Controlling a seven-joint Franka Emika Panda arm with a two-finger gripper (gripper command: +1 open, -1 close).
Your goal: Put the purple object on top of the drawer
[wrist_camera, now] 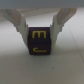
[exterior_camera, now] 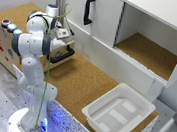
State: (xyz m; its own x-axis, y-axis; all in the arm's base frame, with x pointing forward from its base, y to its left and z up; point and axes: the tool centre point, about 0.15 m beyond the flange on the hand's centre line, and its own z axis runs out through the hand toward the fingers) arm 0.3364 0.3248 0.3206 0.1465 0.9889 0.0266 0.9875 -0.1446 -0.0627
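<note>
The white arm point(exterior_camera: 31, 61) rises from its round base, bends at the elbow and reaches forward with the wrist turned downward. In the wrist view the gripper point(wrist_camera: 39, 36) has its two pale fingers point(wrist_camera: 19, 22) spread to either side of a purple block point(wrist_camera: 39, 42), pressing against its sides and gripping it.

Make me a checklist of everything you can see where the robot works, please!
Surface: cork-brown counter, mostly bare.
Job's things: purple cube with yellow marks, between the fingers; drawer at the exterior view's left, buttons on its top.
Clutter: white tub.
Gripper: gripper astride the cube; contact unclear.
Cables: green cable along the arm.
Surroundings: white cabinet, open shelf.
</note>
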